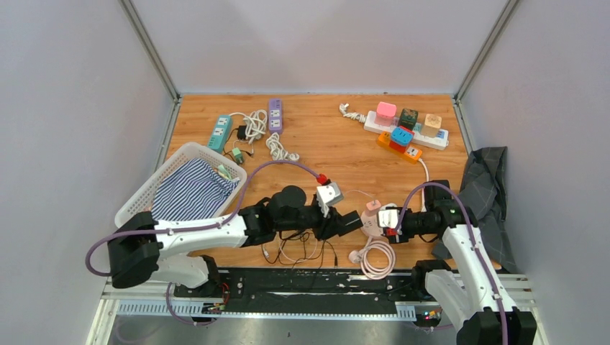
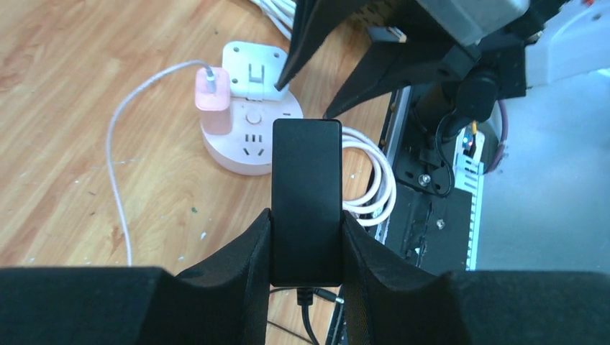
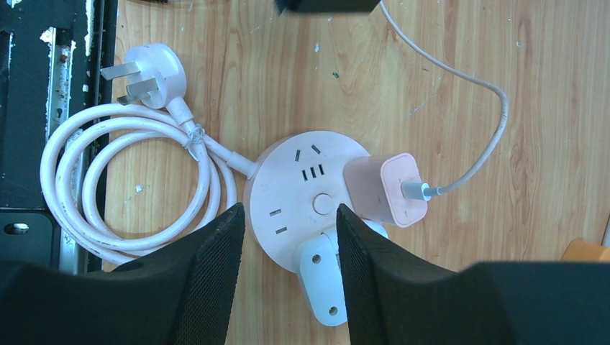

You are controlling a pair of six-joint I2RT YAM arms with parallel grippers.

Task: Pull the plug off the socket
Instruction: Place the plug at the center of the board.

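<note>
From the overhead cam, my left arm is stretched along the front of the worktop [image 1: 324, 136]. The left pincer [image 1: 351, 223] is just beside the round pink socket [image 1: 368, 226], and the right pincer [image 1: 386, 219] faces the same socket from the other side. On the left wrist cam, the left pincer is clamped tight on a black adapter [image 2: 306, 194]. Both pads are pressed on its long sides, and it's not sitting in the socket, just lined up with the near edge. Past it there's a pink charger [image 2: 213, 100] plugged into the top of the socket, plus a white plug [image 2: 252, 68] at the far side with the other arm's dark fingers over it. On the right wrist cam, the right pincer is spread fairly wide and gripping nothing. The socket's near edge and the white plug sit in the gap, with the plug snug against one finger. The socket's own white cord [image 3: 93, 187] lies coiled right beside it.
</note>
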